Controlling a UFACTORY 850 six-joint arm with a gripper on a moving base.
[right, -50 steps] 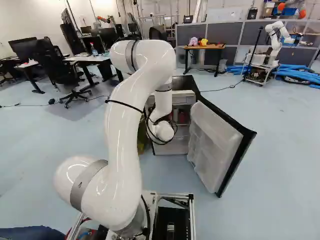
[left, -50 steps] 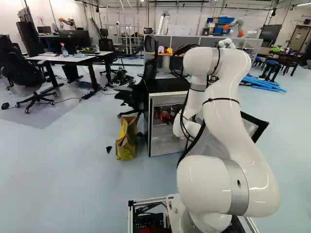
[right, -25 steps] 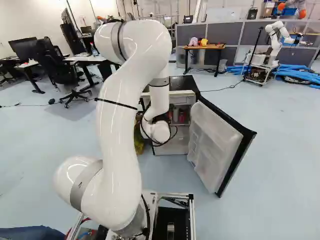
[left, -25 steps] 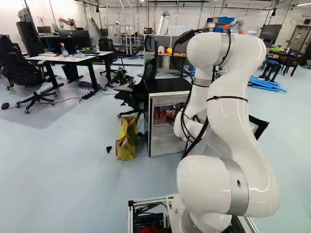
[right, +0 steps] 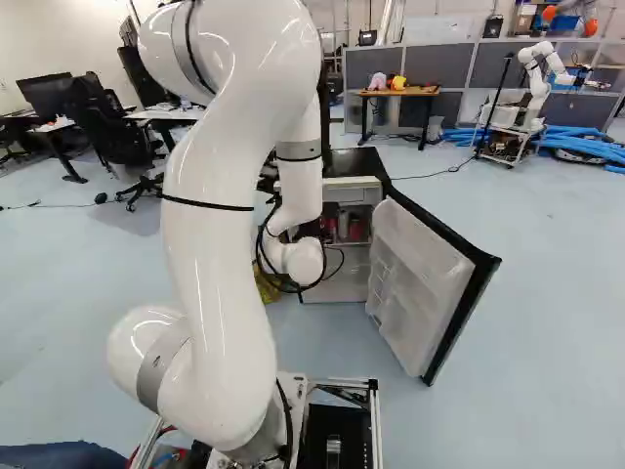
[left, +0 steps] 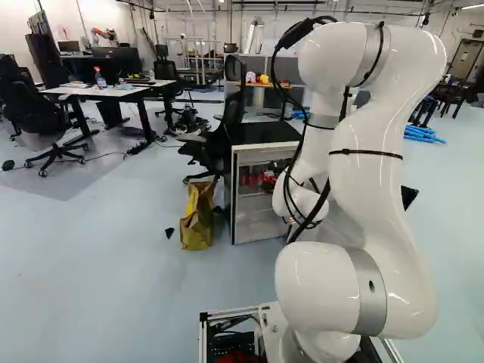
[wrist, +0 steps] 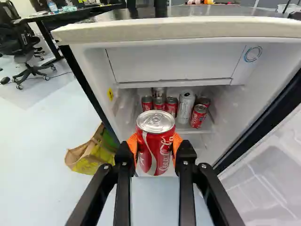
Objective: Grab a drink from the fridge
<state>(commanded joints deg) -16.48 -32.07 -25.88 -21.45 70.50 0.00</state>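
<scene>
One red can (wrist: 155,145) sits clamped in the gripper (left: 268,182), jaws parted by its width; the arm (right: 217,254) has drawn back from the fridge (wrist: 174,30) (can included). Twelve o'clock ahead, more cans (wrist: 186,107) stand shelved; at nine, a bag (wrist: 91,157) on pale floor (wrist: 37,136).

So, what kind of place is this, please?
Probably a robotics lab or workshop: another robot arm on a cart, office chairs by desks, and grey partition panels show it.

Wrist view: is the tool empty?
No, the tool has a red can between its two orange pads, which touch it from both sides, in front of the open fridge.
</scene>
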